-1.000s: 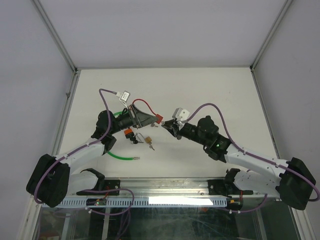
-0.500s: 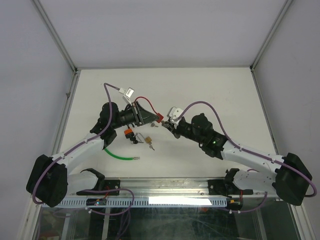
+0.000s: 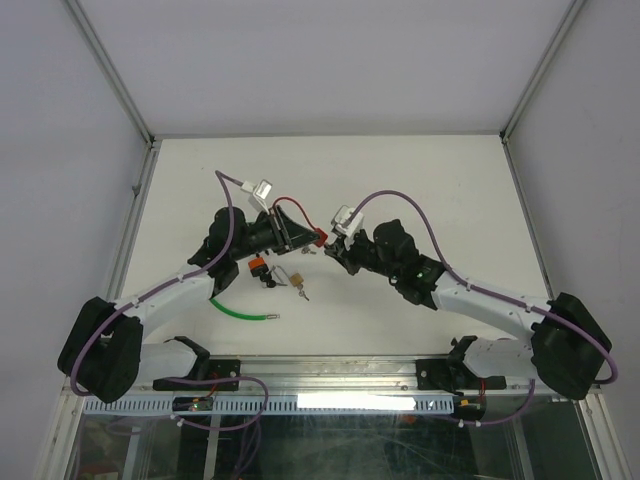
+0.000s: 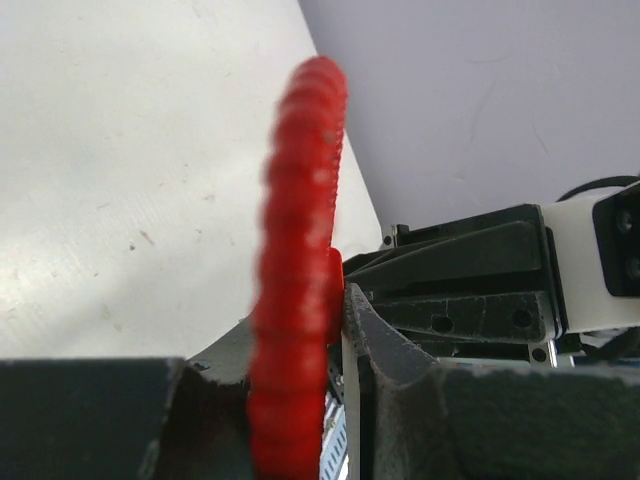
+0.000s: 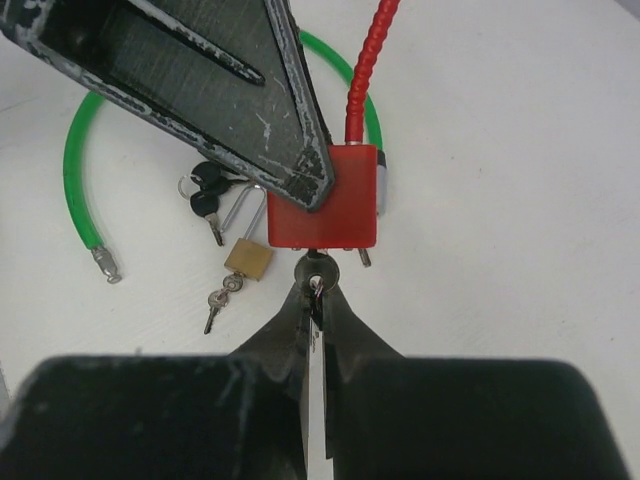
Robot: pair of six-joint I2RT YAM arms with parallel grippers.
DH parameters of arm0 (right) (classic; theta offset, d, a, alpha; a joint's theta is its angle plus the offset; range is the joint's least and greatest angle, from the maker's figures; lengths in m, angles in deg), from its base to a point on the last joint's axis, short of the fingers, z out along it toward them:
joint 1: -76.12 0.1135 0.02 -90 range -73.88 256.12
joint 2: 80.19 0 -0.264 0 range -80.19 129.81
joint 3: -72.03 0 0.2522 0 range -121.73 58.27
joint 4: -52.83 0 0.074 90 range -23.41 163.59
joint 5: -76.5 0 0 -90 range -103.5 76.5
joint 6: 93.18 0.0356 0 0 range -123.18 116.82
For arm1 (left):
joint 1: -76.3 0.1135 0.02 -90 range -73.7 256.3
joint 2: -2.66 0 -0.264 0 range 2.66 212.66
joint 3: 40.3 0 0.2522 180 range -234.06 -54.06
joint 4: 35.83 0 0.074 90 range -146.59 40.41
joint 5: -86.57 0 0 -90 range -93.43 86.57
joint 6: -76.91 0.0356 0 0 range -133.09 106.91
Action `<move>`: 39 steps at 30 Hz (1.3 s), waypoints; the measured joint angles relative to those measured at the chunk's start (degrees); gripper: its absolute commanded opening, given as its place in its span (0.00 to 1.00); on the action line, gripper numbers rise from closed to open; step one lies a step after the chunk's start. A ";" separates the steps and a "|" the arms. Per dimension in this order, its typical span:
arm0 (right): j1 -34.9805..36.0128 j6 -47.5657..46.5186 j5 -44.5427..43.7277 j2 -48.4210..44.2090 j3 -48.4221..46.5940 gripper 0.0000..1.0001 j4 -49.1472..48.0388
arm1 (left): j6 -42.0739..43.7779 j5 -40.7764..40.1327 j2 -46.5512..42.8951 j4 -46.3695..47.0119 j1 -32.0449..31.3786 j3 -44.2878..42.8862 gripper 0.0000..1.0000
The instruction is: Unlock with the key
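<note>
Both our hands are up over the counter (image 3: 400,170), and that is where trouble could start. Our left hand (image 3: 310,236) is shut on the red lock (image 5: 325,195) and holds it in the air. The red cable (image 5: 368,60) runs up from the top of the lock. The grip looks to be on one corner only. If we turn the key hard, we think the lock could twist in that grip, or slip out and drop. Our right hand (image 5: 318,300) is closed narrow and pinches the small key (image 5: 315,270) by its head. That head is a tiny flat bit of metal, so the key could slide in the pinch and not turn at all. If the two hands are not lined up, the key could jam or bend.

The key sits right at the tips of our right hand and points away from it. Its far end meets the bottom of the red lock. We cannot tell how deep it is in the hole. Down on the counter, below both hands, lie a green cable (image 5: 72,170), a little gold lock (image 5: 248,258) and some spare keys (image 5: 205,197).
</note>
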 measured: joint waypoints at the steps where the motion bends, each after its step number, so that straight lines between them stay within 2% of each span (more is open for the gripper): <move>1: -0.04 0.52 -0.24 1.20 -0.15 0.00 0.04 | 0.15 -0.66 0.52 -0.02 -0.15 0.00 0.00; 12: -3.96 5.88 2.34 2.10 -0.17 0.00 -0.63 | 4.68 -2.75 1.77 -5.35 -0.92 -2.89 0.00; 18: -2.82 8.09 3.56 5.09 -0.17 0.00 -2.75 | 7.13 -2.27 2.19 -4.52 -0.39 -2.49 0.00; 27: -0.15 8.31 0.70 3.82 2.93 0.00 -9.64 | 1.88 6.08 2.19 0.50 4.94 -0.09 0.00; 28: 0.00 8.20 0.63 3.30 3.17 0.01 -10.12 | 1.20 7.02 2.19 1.33 5.35 0.04 0.00; 37: 0.79 6.27 0.92 0.63 4.46 0.36 -12.22 | -3.23 11.17 2.32 5.70 6.71 0.70 0.00; 39: 0.90 5.60 0.90 -0.61 4.81 0.38 -12.17 | -3.52 11.74 2.29 5.70 7.10 0.83 0.00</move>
